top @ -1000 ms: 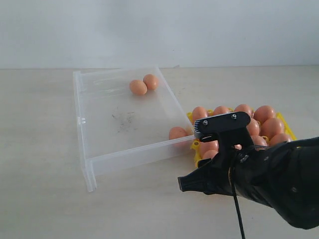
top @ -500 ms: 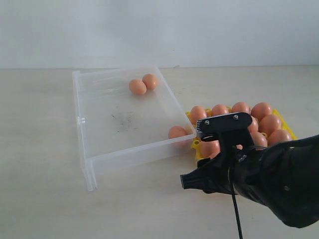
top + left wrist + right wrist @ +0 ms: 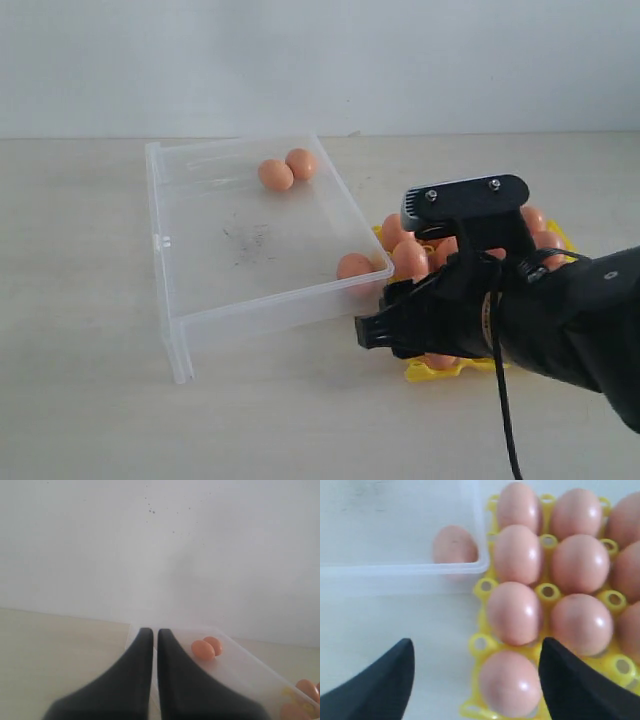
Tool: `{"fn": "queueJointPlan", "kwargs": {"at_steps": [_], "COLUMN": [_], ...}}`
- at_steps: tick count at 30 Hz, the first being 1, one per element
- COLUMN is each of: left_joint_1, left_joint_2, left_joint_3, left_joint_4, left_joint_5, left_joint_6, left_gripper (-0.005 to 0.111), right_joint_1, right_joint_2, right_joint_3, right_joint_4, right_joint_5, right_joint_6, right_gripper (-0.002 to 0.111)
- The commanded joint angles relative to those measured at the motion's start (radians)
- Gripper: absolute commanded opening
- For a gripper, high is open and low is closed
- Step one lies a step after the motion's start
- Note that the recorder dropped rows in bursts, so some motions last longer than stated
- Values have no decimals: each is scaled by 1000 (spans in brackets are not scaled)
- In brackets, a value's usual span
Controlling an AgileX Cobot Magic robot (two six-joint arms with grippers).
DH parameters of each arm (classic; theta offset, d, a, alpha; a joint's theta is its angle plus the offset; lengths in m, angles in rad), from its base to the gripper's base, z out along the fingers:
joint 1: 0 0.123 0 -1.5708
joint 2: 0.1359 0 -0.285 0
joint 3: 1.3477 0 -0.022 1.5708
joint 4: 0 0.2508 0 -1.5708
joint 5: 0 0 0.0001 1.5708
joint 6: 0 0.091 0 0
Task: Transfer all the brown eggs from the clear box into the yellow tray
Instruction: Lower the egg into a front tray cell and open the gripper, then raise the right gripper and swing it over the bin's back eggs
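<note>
Drop-off step looks done: right hand spread wide and empty over the yellow tray; three brown eggs sit in clear box, next needs grabbing corner one.

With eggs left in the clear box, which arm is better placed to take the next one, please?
Right: the right fingers, open, hang near the corner egg; the left fingers are shut.

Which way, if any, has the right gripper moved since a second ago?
Yes: the right gripper has risen, judged against the clear box's front wall in the exterior view.
</note>
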Motion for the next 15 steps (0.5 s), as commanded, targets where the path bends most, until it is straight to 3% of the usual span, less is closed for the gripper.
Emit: {"fn": "queueJointPlan", "kwargs": {"at_steps": [1, 4, 5, 12, 15], "left_joint_1": [-8, -8, -8, -8, -8], "left_joint_2": [-3, -3, -3, -3, -3], "left_joint_3": [-3, -3, -3, -3, -3], "left_joint_4": [-11, -11, -11, -11, -11], "left_joint_5": [-16, -16, -16, -16, -16], "left_joint_6": [-7, -7, -7, -7, -7], "left_gripper": [4, 4, 4, 4, 4], "right_joint_1": [0, 0, 0, -8, -70], "right_joint_2": [-78, -104, -104, 51, 180], "right_joint_3": [4, -13, -27, -308, -445], "right_joint_4": [14, -51, -57, -44, -44], "right_joint_5": [-155, -158, -156, -268, -382], "right_joint_6": [-133, -138, -135, -180, -180], "right_gripper": [41, 4, 1, 1, 1]}}
